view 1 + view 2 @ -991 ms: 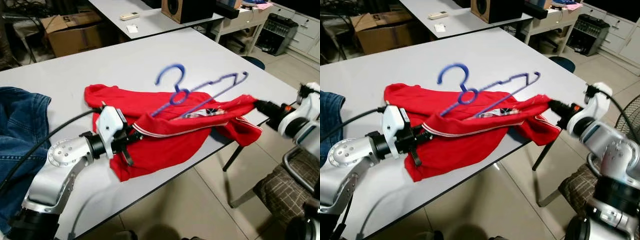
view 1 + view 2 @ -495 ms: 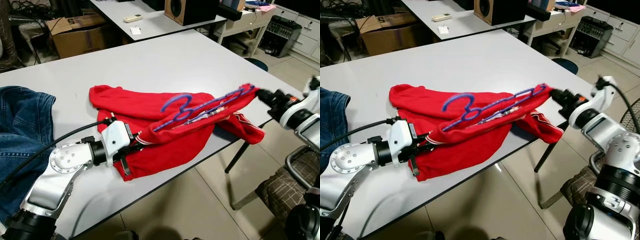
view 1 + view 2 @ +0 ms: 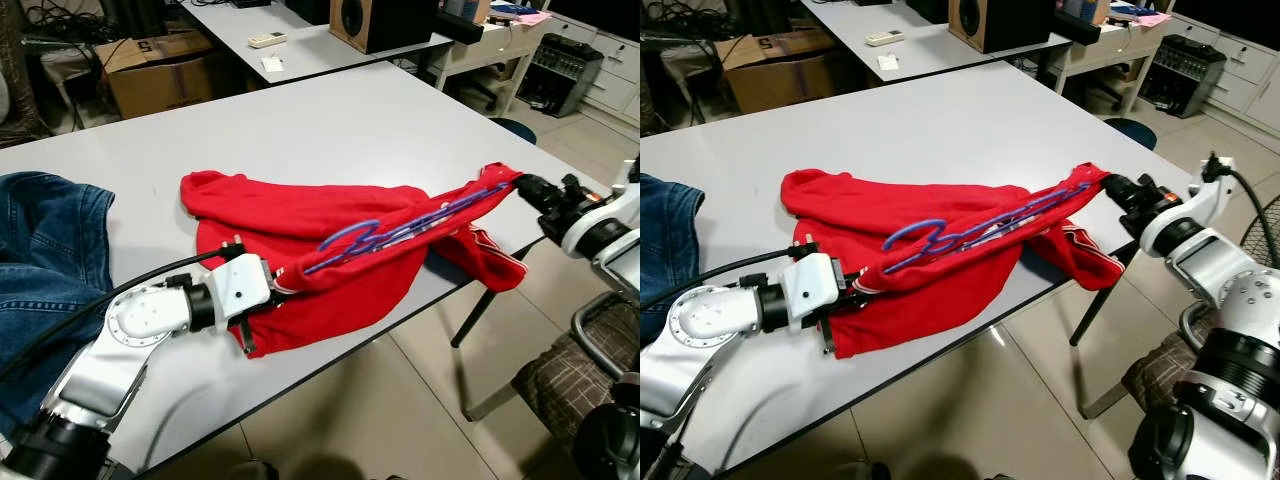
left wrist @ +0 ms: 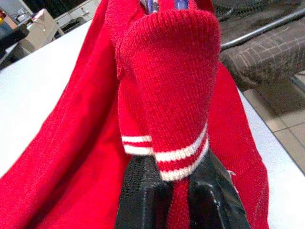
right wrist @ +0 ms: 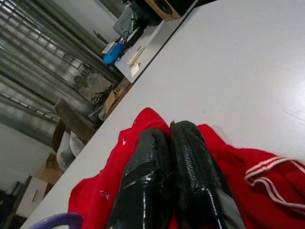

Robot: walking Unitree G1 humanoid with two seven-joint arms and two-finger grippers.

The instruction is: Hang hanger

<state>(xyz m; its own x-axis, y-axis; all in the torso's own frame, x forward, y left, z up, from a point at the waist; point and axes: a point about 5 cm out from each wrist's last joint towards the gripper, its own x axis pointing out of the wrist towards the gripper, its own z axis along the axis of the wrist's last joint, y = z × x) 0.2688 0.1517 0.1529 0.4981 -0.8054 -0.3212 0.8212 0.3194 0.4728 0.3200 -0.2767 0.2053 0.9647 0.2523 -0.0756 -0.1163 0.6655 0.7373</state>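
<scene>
White table (image 3: pixel 330 120), red shirt (image 3: pixel 330 290) with blue hanger (image 3: pixel 400 225) pinched by left tool (image 4: pixel 178 202) and right tool (image 5: pixel 167 157).

A sweater (image 3: pixel 330 250) lies across the near edge of the table (image 3: pixel 300 130), with a hanger (image 3: pixel 400 225) on top of it. The left gripper (image 3: pixel 262 295) clamps its left end, the right gripper (image 3: pixel 520 185) its right end. Jeans (image 3: pixel 40 250) lie at the table's left; a cardboard box (image 3: pixel 160 65) sits behind.
</scene>
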